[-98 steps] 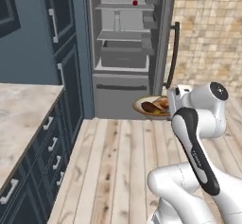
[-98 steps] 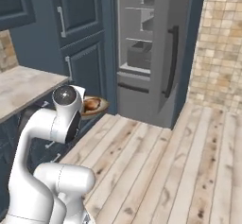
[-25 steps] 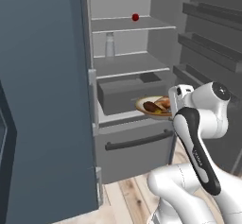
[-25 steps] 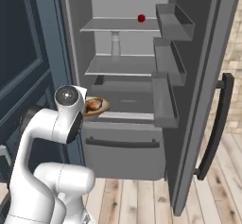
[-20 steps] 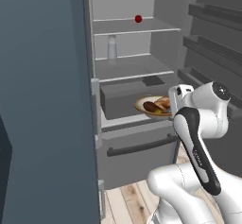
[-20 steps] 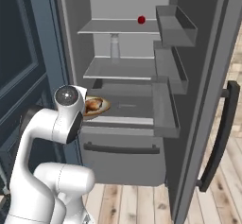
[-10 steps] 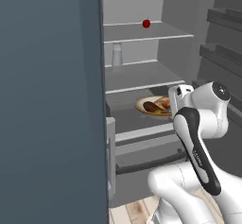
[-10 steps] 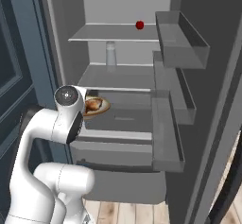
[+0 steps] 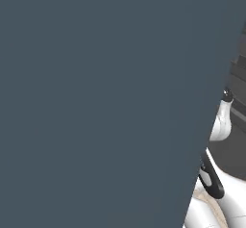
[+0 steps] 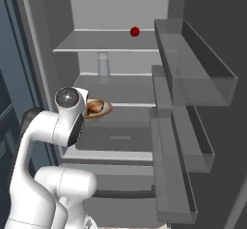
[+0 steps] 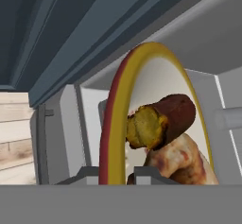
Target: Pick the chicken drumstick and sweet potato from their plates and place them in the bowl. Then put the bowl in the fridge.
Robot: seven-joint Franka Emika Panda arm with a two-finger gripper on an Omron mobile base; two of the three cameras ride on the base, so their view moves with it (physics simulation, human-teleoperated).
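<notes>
One bowl (image 10: 98,109) is in the scene, and it carries two pieces of food: one sweet potato (image 11: 163,119) and one chicken drumstick (image 11: 182,164). In the fridge (image 10: 120,10) I count one small red fruit (image 10: 135,31) on the upper shelf, one pale bottle (image 10: 103,64) on the shelf under it, and three clear door bins (image 10: 193,64) stacked on the open door at the right.

The hand (image 11: 117,175) is closed on the rim of the bowl (in the hand view its two dark tips stand on either side of the rim, which rises as a yellow and red arc). In the right base view the bowl is held level in front of the middle shelf, just beside the white wrist of the arm (image 10: 67,119), above the grey drawer (image 10: 118,138).

Compared with earlier, the fridge now looks much nearer in the right base view, because the whole picture has shifted with the base; the bowl keeps the same place beside the wrist. In the left base view a flat dark blue-grey panel (image 9: 105,102) now covers nearly everything, where the shelves were seen before.

In the hand view the sweet potato lies with its long axis sloping, its broken yellow end toward the rim and its dark reddish end away from it. The drumstick lies touching it, on the side nearer the hand.
</notes>
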